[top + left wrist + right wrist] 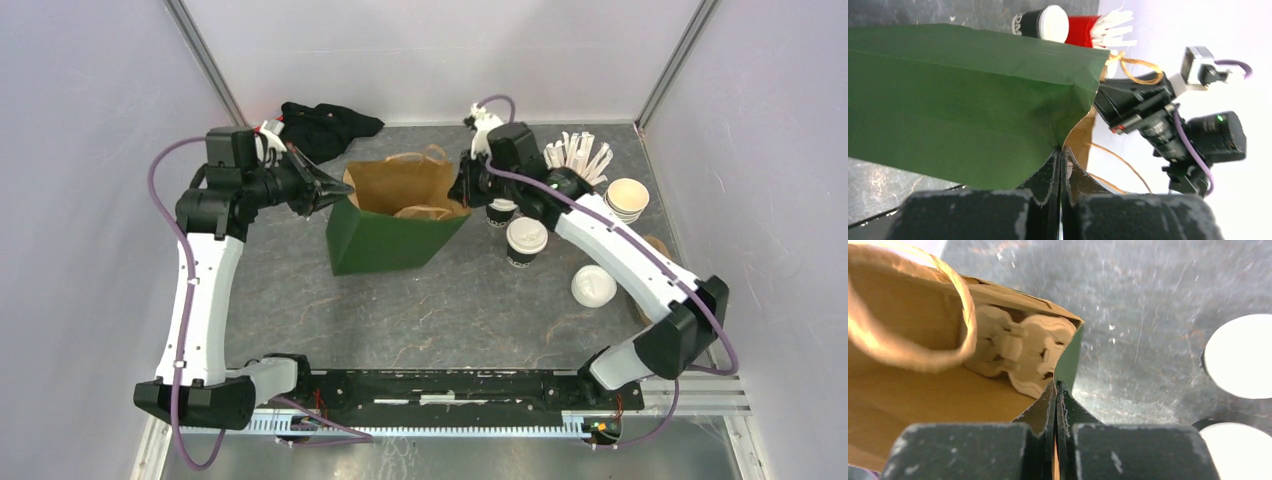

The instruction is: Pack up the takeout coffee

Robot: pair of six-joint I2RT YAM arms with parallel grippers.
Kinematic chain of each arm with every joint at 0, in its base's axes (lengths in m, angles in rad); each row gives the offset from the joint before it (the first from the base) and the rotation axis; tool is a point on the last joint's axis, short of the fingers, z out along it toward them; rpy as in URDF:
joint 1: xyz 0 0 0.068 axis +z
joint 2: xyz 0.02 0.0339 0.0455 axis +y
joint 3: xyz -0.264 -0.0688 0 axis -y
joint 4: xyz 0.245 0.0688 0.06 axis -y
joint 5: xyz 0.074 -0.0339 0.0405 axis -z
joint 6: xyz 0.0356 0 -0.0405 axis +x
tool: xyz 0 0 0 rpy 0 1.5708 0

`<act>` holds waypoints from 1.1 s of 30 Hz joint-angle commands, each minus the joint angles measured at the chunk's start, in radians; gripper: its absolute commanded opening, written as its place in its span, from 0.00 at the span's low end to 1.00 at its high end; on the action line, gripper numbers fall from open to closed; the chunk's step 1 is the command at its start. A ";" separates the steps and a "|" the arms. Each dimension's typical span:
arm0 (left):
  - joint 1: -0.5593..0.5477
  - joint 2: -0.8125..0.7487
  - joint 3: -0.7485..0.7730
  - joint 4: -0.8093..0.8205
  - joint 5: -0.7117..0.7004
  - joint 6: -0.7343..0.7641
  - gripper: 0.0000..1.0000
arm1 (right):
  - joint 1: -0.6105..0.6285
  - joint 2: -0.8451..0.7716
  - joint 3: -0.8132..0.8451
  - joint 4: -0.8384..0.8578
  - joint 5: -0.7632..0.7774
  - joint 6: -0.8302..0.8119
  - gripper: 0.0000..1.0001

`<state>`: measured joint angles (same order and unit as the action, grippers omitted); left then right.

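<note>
A green paper bag (395, 240) with a brown inside stands open at mid-table. My left gripper (345, 190) is shut on its left rim; the left wrist view shows the jaws (1060, 150) pinched on the bag's edge (963, 100). My right gripper (462, 195) is shut on the right rim, with the paper between the closed jaws (1055, 385). A pale pulp cup carrier (1023, 347) lies inside the bag. Two takeout coffee cups stand right of the bag: one (526, 240) in the open, the other (501, 212) partly hidden by the right arm.
A stack of lidless cups (626, 198) and a loose white lid (594, 285) sit at the right. A red cup of white stirrers (578, 157) stands at the back right. A black cloth (325, 125) lies by the back wall.
</note>
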<state>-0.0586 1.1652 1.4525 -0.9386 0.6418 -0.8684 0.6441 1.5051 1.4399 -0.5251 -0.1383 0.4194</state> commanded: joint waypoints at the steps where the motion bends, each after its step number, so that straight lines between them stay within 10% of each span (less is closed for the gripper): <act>1: -0.001 0.013 0.180 -0.050 -0.083 0.061 0.02 | 0.015 -0.073 0.222 -0.109 0.068 0.009 0.00; 11: -0.002 -0.221 -0.222 0.331 -0.037 0.046 0.02 | 0.060 -0.338 -0.202 0.549 0.153 -0.352 0.00; 19: -0.003 -0.375 -0.480 0.476 -0.049 0.140 0.02 | 0.059 -0.306 -0.340 0.741 0.081 -0.465 0.00; 29: -0.002 -0.360 -0.354 0.378 -0.141 0.116 0.02 | 0.062 -0.246 -0.139 0.530 0.070 -0.353 0.00; 33: -0.002 -0.276 -0.147 0.157 -0.254 0.010 0.02 | 0.061 -0.120 0.177 0.147 0.173 -0.202 0.00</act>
<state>-0.0612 0.8391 1.1130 -0.6361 0.5014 -0.7807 0.7044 1.3018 1.3396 -0.1238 -0.0463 0.0635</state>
